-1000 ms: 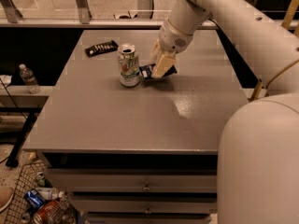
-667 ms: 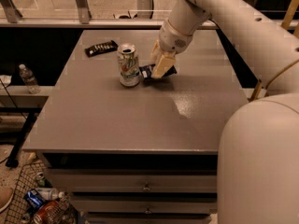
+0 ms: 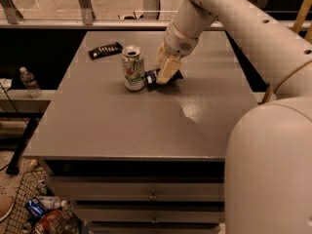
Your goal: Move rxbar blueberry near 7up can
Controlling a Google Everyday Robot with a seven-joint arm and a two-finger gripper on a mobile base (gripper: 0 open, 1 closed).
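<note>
The 7up can (image 3: 132, 68) stands upright on the grey table (image 3: 122, 126), left of centre. The rxbar blueberry (image 3: 152, 77), a dark navy wrapper, lies low at the table surface just right of the can, almost touching it. My gripper (image 3: 165, 71) comes down from the upper right on the white arm. Its tan fingers (image 3: 169, 68) are opening around the rxbar blueberry, and the wrapper's ends stick out on both sides. The middle of the bar is hidden by the fingers.
A black bar wrapper with white marks (image 3: 105, 50) lies at the table's back left. A water bottle (image 3: 30, 82) stands on a lower shelf to the left. Cans and litter (image 3: 44, 216) lie on the floor at the bottom left. The robot's white body (image 3: 273, 169) fills the lower right.
</note>
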